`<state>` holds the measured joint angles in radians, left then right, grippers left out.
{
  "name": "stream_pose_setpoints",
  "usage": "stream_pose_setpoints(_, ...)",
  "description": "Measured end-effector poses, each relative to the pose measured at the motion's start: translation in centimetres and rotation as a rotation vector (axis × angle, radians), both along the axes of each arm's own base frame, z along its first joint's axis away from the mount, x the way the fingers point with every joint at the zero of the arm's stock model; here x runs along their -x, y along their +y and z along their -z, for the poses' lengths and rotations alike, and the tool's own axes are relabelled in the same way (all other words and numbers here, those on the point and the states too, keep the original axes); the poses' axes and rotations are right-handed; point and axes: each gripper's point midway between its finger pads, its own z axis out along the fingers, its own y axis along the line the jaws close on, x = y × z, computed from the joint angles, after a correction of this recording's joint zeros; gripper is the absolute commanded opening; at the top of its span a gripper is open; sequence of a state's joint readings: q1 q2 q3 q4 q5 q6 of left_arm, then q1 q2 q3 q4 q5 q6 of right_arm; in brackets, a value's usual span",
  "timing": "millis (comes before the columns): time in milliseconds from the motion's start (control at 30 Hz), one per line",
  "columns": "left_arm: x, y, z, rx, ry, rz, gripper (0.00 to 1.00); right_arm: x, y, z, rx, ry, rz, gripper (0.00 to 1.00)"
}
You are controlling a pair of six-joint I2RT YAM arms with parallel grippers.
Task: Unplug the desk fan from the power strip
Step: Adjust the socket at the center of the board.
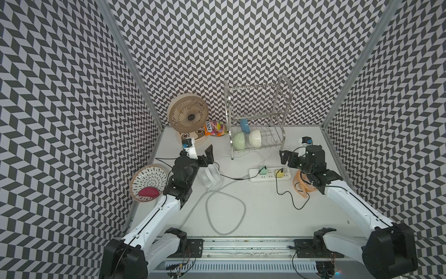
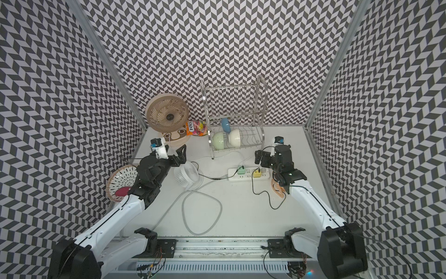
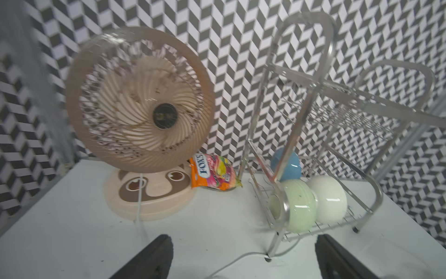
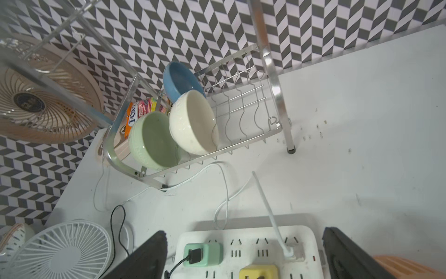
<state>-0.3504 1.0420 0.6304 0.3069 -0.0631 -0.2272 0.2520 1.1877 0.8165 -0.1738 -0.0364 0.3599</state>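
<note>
Power strip (image 1: 270, 175) flat on desk (image 1: 265, 217), just before dish rack (image 1: 270, 136). My right pincer (image 1: 284, 158) spread, empty, near rack's right foot. My left pincer (image 1: 209, 154) spread, empty, left of rack.

The walls (image 1: 241, 48) carry a black-and-white chevron pattern; the surface (image 1: 265, 212) is plain white. In its far left corner, the round beige plastic fan (image 1: 188, 116) has a base with a brown bear face. The crinkly candy bag (image 1: 215, 128) is orange and pink. In the silver wire dish rack (image 1: 258, 101) sit a blue bowl (image 1: 244, 125), a pale green bowl (image 1: 239, 142) and a cream bowl (image 1: 254, 138). The long flat white power strip (image 1: 268, 178) bears a mint green adapter (image 1: 263, 171) and a yellow adapter (image 1: 280, 173). The small grille fan (image 1: 208, 177) is white, the fan near the right edge (image 1: 300, 187) orange. The round woven basket (image 1: 148, 178) is white with black dashes.
</note>
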Motion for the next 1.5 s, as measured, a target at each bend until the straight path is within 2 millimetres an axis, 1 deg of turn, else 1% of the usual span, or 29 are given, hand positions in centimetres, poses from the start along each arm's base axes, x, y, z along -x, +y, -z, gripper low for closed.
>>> stream_pose_setpoints(100, 0.7, -4.3, 0.3, -0.038, 0.015, 0.147, 0.98, 0.3, 0.3, 0.7, 0.015, 0.043, 0.005, 1.00)
stream_pose_setpoints(167, 1.1, -7.4, 0.8, -0.080, 0.023, 0.251, 1.00, 0.2, -0.1, 1.3, 0.022, 0.069, 0.033, 1.00)
stream_pose_setpoints(233, 1.3, -10.8, 1.7, -0.136, 0.035, 0.366, 1.00, 0.0, -0.5, 2.0, 0.029, 0.094, 0.067, 1.00)
stream_pose_setpoints(333, 1.5, -15.6, 4.2, -0.235, 0.074, 0.535, 1.00, -0.1, -1.2, 2.8, 0.041, 0.128, 0.118, 1.00)
stream_pose_setpoints(400, 1.6, -18.3, 6.3, -0.295, 0.104, 0.641, 1.00, -0.2, -1.6, 2.8, 0.038, 0.132, 0.146, 1.00)
stream_pose_setpoints(467, 1.9, -20.4, 8.2, -0.348, 0.126, 0.737, 1.00, -0.3, -1.8, 2.4, 0.035, 0.123, 0.164, 1.00)
stream_pose_setpoints(567, 2.0, -22.2, 10.6, -0.412, 0.157, 0.828, 0.99, 0.0, -2.3, 1.3, 0.028, 0.096, 0.190, 1.00)
stream_pose_setpoints(633, 1.7, -22.8, 11.6, -0.445, 0.169, 0.858, 0.95, 0.3, -2.7, 0.0, 0.022, 0.063, 0.206, 1.00)
stream_pose_setpoints(700, 1.5, -23.0, 12.3, -0.474, 0.178, 0.880, 0.89, 0.7, -3.1, -1.4, 0.016, 0.021, 0.221, 1.00)
stream_pose_setpoints(833, 1.5, -22.6, 12.8, -0.476, 0.197, 0.900, 0.80, 1.8, -4.1, -3.7, 0.006, -0.061, 0.255, 1.00)
stream_pose_setpoints(933, 1.7, -21.8, 13.2, -0.451, 0.218, 0.909, 0.80, 2.4, -4.7, -4.3, 0.007, -0.096, 0.274, 1.00)
stream_pose_setpoints(1033, 2.4, -20.6, 13.7, -0.445, 0.242, 0.911, 0.83, 2.5, -4.9, -4.5, 0.010, -0.112, 0.283, 1.00)
stream_pose_setpoints(1133, 3.9, -19.3, 13.6, -0.446, 0.247, 0.904, 0.84, 2.4, -4.9, -4.6, 0.016, -0.115, 0.282, 1.00)
stream_pose_setpoints(1167, 4.4, -18.9, 13.4, -0.445, 0.245, 0.895, 0.82, 2.4, -4.9, -4.5, 0.019, -0.115, 0.280, 1.00)
stream_pose_setpoints(1233, 5.7, -17.8, 12.7, -0.440, 0.235, 0.867, 0.78, 2.3, -4.9, -4.4, 0.024, -0.112, 0.278, 1.00)
stream_pose_setpoints(1367, 8.9, -15.7, 11.1, -0.409, 0.204, 0.799, 0.63, 2.3, -4.9, -4.5, 0.025, -0.118, 0.275, 1.00)
stream_pose_setpoints(1433, 10.5, -15.3, 11.0, -0.385, 0.211, 0.773, 0.60, 2.2, -4.8, -4.6, 0.019, -0.124, 0.272, 1.00)
stream_pose_setpoints(1500, 12.3, -15.2, 11.8, -0.359, 0.246, 0.754, 0.58, 2.2, -4.6, -4.6, 0.013, -0.127, 0.265, 1.00)
